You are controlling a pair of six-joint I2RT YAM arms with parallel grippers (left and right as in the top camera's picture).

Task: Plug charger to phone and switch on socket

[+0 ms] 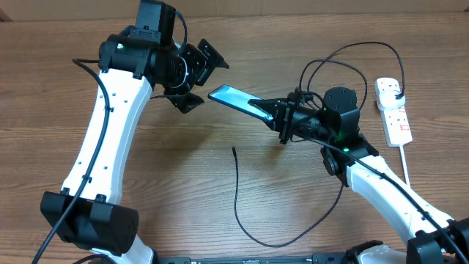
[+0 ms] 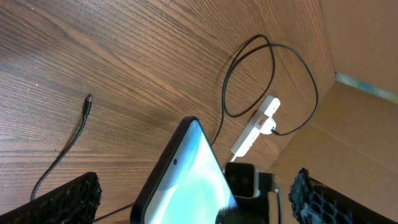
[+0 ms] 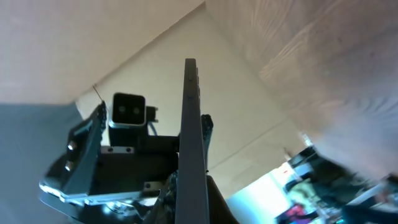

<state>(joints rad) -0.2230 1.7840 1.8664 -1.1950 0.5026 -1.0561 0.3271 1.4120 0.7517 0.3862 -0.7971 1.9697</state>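
Wood-grain desk (image 1: 183, 183), cardboard-brown wall (image 2: 367, 50) at 12 o'clock. Right hand (image 1: 272, 111) clenched on phone (image 1: 238, 100), held tilted above desk centre. Left hand (image 1: 199, 77) released, spread wide by phone's free end. Charger (image 1: 237, 187) slack at 6 o'clock; socket (image 1: 393, 110) at 3 o'clock.

The slim black-edged phone with the pale blue screen (image 1: 236, 100) is vanishing at its near end between the clamped fingers of the right gripper (image 1: 277, 116), so its port is lying hidden, and the right wrist view is showing only its thin edge. In the left wrist view the bottom edge is cutting off the phone's lower part and most of the black mesh fingers (image 2: 65, 199) of the left gripper (image 1: 198, 77). On the white elongated power strip (image 1: 393, 110) the reddish switch markings are appearing too small to read, and the long thin black charger cable (image 1: 236, 192) is passing out of sight under the right arm.
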